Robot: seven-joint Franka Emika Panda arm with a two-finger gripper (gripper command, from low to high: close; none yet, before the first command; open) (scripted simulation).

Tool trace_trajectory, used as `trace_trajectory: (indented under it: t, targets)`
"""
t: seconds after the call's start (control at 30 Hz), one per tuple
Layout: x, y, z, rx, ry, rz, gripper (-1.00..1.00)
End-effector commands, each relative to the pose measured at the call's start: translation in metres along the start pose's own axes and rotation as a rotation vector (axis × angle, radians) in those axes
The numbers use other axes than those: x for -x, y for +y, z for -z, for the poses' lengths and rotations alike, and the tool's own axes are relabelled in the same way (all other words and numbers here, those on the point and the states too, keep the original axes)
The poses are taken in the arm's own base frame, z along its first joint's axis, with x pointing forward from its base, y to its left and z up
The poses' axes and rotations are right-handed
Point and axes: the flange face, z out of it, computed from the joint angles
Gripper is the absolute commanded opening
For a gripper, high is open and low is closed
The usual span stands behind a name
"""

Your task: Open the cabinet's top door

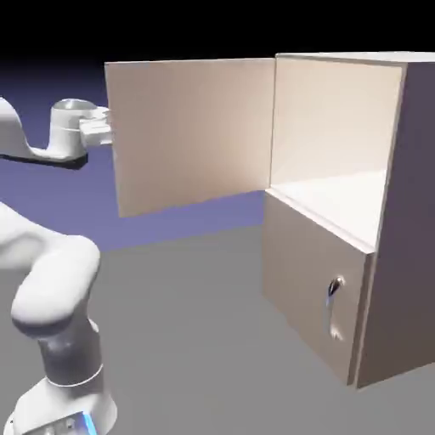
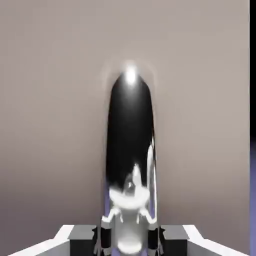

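The beige cabinet (image 1: 340,212) stands at the right of the exterior view. Its top door (image 1: 191,132) is swung wide open to the left, showing the pale inside of the upper compartment. My gripper (image 1: 104,129) sits at the door's far left edge, on the side facing away from the exterior camera. In the hand view the door's long curved silver handle (image 2: 130,135) runs up from between my fingertips (image 2: 106,232), which are shut on it. My gripper (image 2: 129,235) fills the bottom edge there. The beige door panel (image 2: 50,125) takes up the background.
Below the open compartment the shorter bottom door (image 1: 310,280) is closed, with a small silver handle (image 1: 334,293). The cabinet's darker side (image 1: 412,221) faces right. My arm's white links (image 1: 51,289) rise at the lower left over the grey table (image 1: 195,340).
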Motion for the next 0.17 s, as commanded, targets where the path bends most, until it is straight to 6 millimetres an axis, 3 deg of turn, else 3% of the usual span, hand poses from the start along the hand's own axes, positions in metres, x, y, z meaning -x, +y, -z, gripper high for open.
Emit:
trace_trajectory:
  t: [0.0,0.13]
  targets:
    - [0.002,-0.002,0.006,0.013,0.013,0.001,-1.0]
    - [0.008,-0.008,0.026,0.052,0.052,0.0,-1.0]
